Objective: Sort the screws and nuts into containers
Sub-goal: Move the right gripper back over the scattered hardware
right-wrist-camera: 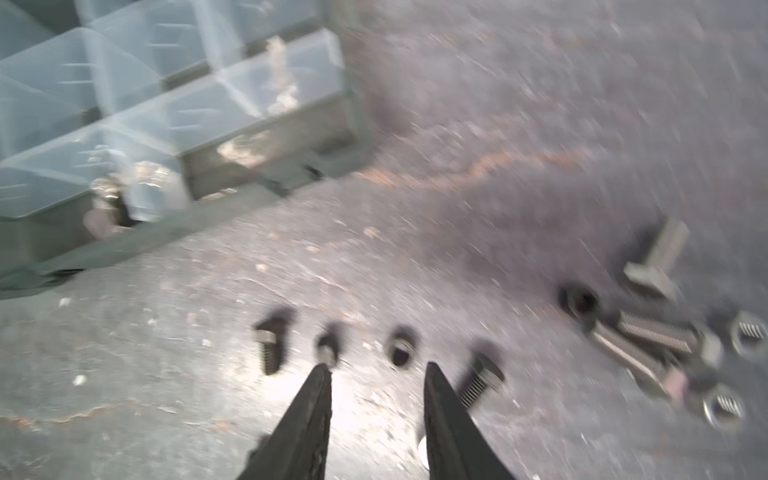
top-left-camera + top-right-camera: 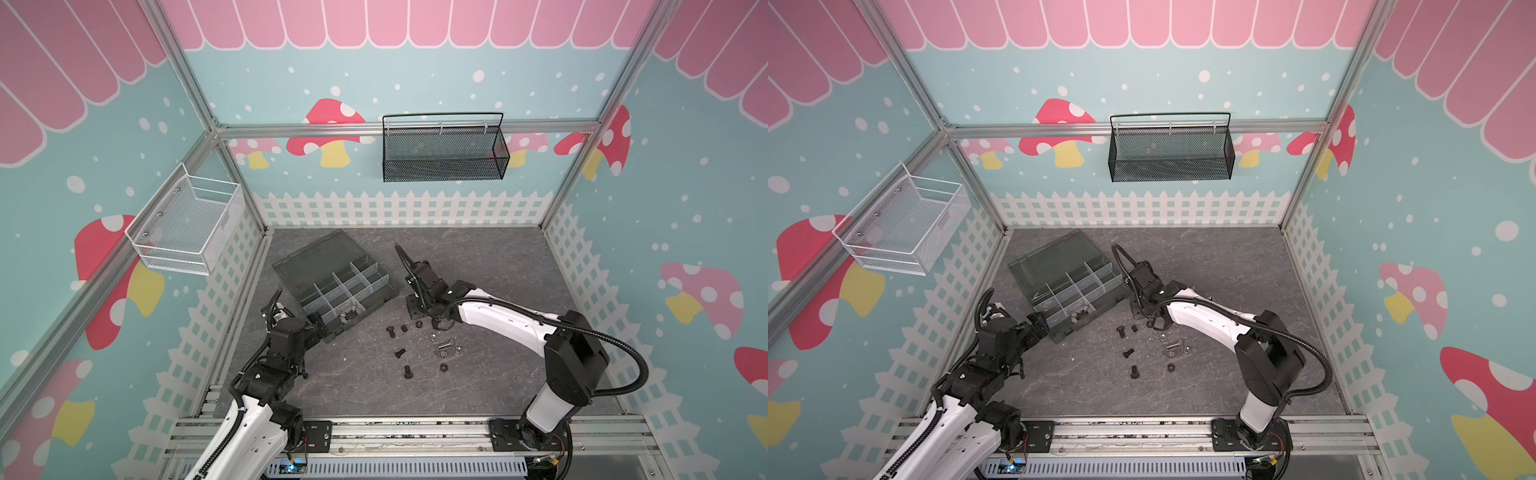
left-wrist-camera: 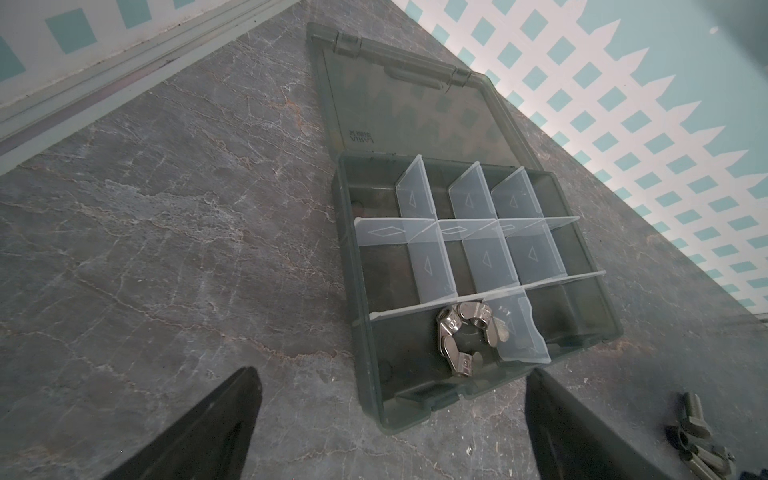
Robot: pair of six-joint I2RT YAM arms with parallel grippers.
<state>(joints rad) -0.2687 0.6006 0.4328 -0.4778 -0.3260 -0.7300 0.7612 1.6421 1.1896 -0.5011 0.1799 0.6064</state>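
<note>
Step in hand: I reckon this is the pick-up, lining up over the loose pieces on the table (image 2: 490,266).
Right gripper (image 1: 379,369): my fingers are partly spread with nothing between them, tips hanging just above a row of small black pieces. The wrist view is blurred, so fine detail is shaky.
Target, as I judge it: the black nut (image 1: 401,345), just past the gap between my tips.
Neighbours: a small black piece (image 1: 328,345) sits at one fingertip and a black screw (image 1: 480,374) beside the other, so it is crowded.
Left gripper (image 3: 392,374): fingers spread wide and empty, parked at the near corner of the organizer box (image 3: 390,411).
Containers: the box lies open on the table, its lid (image 3: 415,108) flat behind it and clear dividers standing. One front compartment holds the silver wing nuts (image 3: 461,336). The rest look empty as far as I can see.
Left to sort: black screws (image 2: 400,353) and black nuts lie scattered near the box, with a silver cluster (image 2: 444,345) just beyond them.
Progress: early, I'd say, with most of the hardware on the table.
Next move calls for: coming straight down so my tips straddle the nut alone, then pinching and lifting clear.
Watch out: a slight offset could nudge a neighbour or grab two pieces.
</note>
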